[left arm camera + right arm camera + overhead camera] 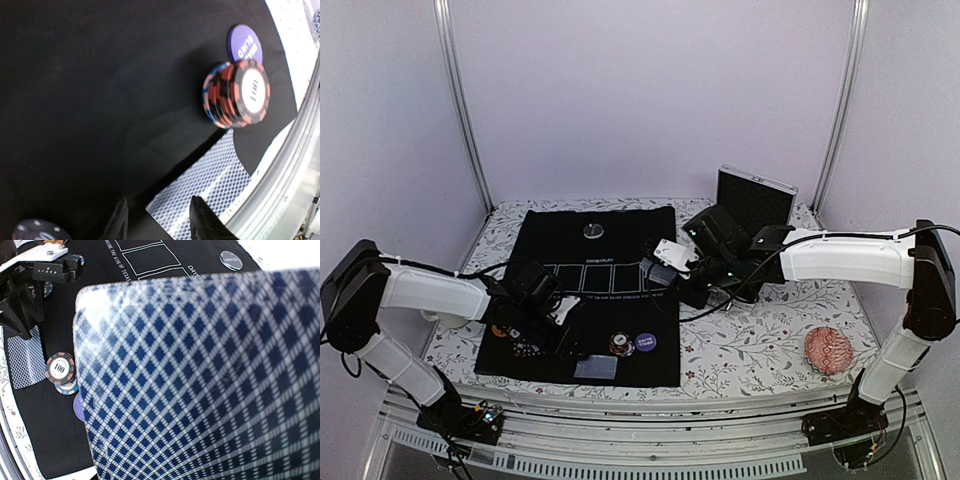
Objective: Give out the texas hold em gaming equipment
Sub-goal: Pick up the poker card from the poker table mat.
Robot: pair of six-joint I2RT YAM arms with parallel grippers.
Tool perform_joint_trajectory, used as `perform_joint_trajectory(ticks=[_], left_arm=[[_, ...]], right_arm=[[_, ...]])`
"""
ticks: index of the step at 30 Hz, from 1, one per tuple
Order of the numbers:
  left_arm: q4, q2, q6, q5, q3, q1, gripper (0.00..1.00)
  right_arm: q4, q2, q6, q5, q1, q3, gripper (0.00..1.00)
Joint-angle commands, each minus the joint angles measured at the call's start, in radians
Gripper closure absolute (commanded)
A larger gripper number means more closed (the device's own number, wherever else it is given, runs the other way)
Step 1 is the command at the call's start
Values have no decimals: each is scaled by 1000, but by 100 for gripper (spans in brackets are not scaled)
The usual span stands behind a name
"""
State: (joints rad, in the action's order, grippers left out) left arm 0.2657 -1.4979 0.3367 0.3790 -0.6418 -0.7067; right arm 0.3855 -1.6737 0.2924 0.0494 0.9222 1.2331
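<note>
your left gripper (160,210) hangs low over the black mat (75,100), fingers apart and nothing between them. just ahead of the tips, toward the right finger, a face-down card (205,185) lies flat on the mat, one corner reaching in under the gap.

expect that card to be light, thin, bendy and slick. lying flat on cloth, it gives you no lip to pinch from straight above. a better bet is one finger pressing and dragging a long edge up, or a slide toward the mat's border so that an edge overhangs.

further ahead stands a chip stack (237,95), with the purple disc (245,42) just beyond it. chips are hard and a bit heavy, but the stack is loose, so take it by the sides, low down. a nudge would likely spill it.

your right gripper (672,262) is up off the table, and the held card (200,380) fills its wrist view and hides the fingers. with the card raised at the tool's tip, i judge it clamped on it. held by one edge, it may flex or slip.

for room, there is broad bare mat off the left finger's side. off the right finger's side the mat ends, with the table rail (295,165) close by. a dark chip (35,231) sits just behind the left finger, so mind it when you back out.
</note>
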Motion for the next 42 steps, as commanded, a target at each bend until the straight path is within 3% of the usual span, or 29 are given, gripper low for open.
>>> perform_joint_trajectory(ticks=[1,11,32,36,39,42], left_arm=[[19,28,-29,7,22,-29,57],[56,-10,-101,-49,-14,-32,62],[41,-52,-156,21,-46,-34,71],[46,-45,-157,39,-47,-33,83],[52,-35,-159,51,-48,-34,100],[67,-14,-160,77,-51,-35,100]], right_arm=[[-4,19,5,-6,-5,9,63],[7,16,2,-6,-6,13,63],[25,-1,-1,-6,-6,17,63],[26,-1,-1,-4,-6,20,63],[29,-2,-1,-1,-6,22,63],[35,-1,-1,6,-6,28,63]])
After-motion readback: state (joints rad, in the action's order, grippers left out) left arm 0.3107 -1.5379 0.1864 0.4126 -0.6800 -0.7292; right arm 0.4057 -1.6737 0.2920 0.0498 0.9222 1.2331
